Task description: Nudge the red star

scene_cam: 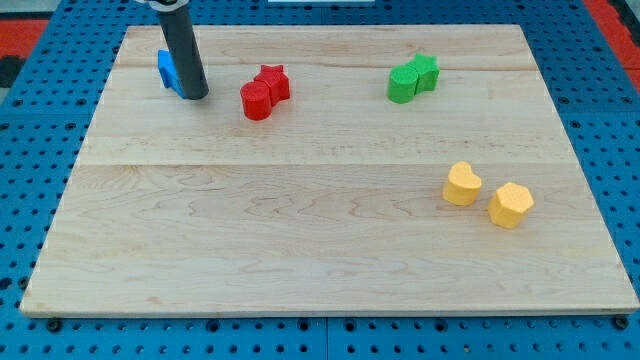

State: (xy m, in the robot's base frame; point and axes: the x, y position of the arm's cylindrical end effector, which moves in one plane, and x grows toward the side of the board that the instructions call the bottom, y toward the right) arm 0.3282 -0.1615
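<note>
Near edge: bare wooden board [300, 260] lies closest to the camera, its front lip at the view's bottom.
Tip: my tip [196, 97] sits on the board at the far left, at the foot of the dark rod [183, 50]. It is a plain rod end with nothing to open or close, and it grips nothing.
Blue block: the blue block [167, 70] is just left of the rod and partly hidden by it (shape not clear); whether they touch I cannot tell.
Red star: the red star [272, 82] lies to the right of my tip and slightly farther back, apart from it, with bare wood between.
Red cylinder: the red cylinder [256, 101] touches the star's near-left side and is the red piece closest to my tip.
Green pair: a green cylinder [402, 84] and a green star [425, 70] sit together at the far right of centre, touching.
Yellow pair: a yellow heart [461, 184] and a yellow hexagon [511, 204] lie near each other at the right, nearer the camera, well apart from my tip.
</note>
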